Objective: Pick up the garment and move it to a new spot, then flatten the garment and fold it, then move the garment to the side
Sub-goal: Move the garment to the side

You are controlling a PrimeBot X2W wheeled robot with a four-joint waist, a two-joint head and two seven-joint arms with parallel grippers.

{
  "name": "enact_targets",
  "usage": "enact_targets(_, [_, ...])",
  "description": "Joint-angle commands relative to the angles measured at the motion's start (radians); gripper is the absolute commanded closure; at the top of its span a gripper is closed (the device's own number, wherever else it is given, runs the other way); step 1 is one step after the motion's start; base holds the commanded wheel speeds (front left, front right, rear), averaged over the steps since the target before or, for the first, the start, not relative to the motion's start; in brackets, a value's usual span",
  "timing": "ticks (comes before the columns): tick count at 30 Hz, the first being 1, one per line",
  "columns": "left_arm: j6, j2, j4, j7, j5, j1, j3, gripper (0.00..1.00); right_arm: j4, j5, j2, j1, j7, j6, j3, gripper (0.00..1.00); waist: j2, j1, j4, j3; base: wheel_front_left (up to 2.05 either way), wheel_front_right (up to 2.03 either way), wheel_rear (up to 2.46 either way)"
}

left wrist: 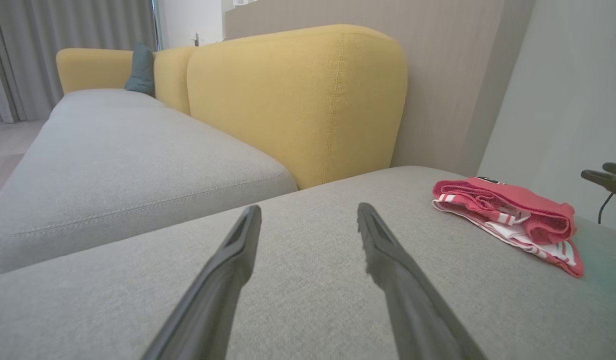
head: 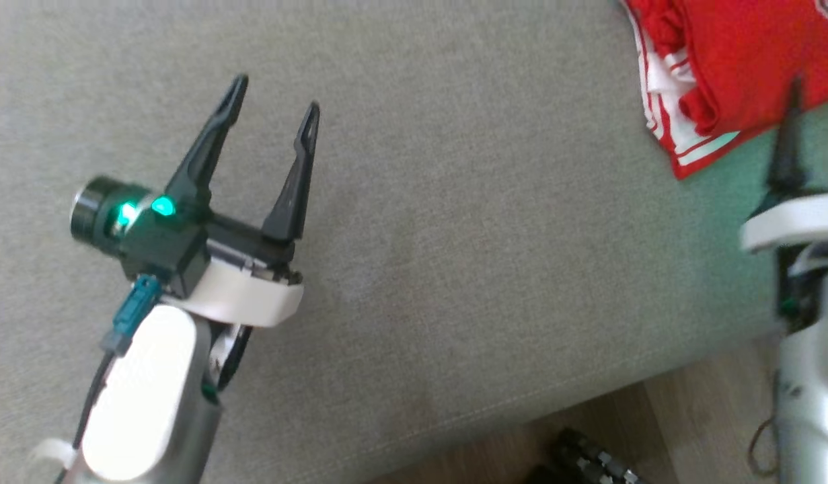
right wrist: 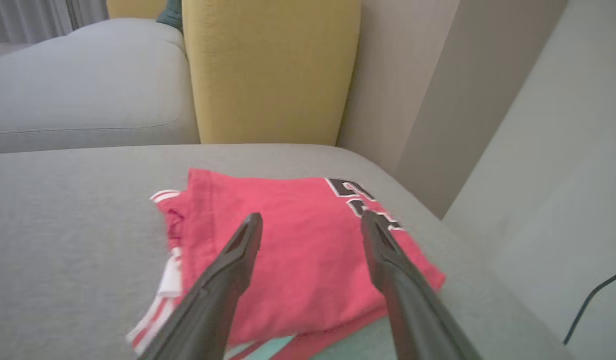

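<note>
- Your right gripper (right wrist: 312, 220) has its two long dark fingers spread apart with nothing between them. It is poised over the folded red garment with white striped trim and black lettering (right wrist: 287, 200).
- Your left gripper (head: 274, 97) is likewise spread wide and empty. It sits over the bare grey fabric seat cushion (head: 454, 235), well apart from the garment.
- You find the garment lying on the cushion near its right end, close to the pale wall (right wrist: 538, 150), with its layers stacked and white trim showing at the edge.
- You see the yellow upholstered backrest (left wrist: 297, 100) standing behind the cushion.
- You see the wooden floor (head: 656, 417) along the cushion's front edge.
</note>
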Motion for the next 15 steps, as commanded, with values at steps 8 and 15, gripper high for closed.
enact_targets(8, [0.06,-0.019,-0.007,-0.012,-0.043,0.097,0.079,0.0,-0.124,0.048,0.032,0.142,-0.018,-0.001,0.188,0.0,0.0,0.0,0.095,-0.149,0.0,0.0,0.0])
enact_targets(15, [0.097,-0.032,0.01,-0.013,-0.075,0.175,0.126,0.0,-0.208,0.069,0.049,0.226,0.02,-0.001,0.28,0.0,0.0,0.0,0.193,-0.225,0.0,0.0,0.0])
